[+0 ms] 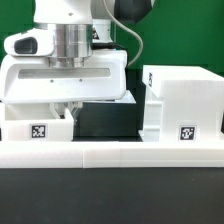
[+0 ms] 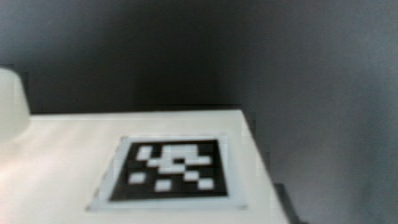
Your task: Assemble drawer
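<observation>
Nearest the camera, the long low white rail (image 1: 110, 153) runs across the table (image 1: 110, 200). Behind it, at about nine o'clock in the exterior view, sits a small tagged tray (image 1: 35, 128). The arm (image 1: 65, 70) hangs right above it, its jaws reaching down at the tray's one-o'clock corner; whether they are spread or pinching, I cannot tell. At three o'clock stands the box casing (image 1: 185, 100), apart from the tray. The wrist view shows a white face bearing a square tag (image 2: 173, 170).
</observation>
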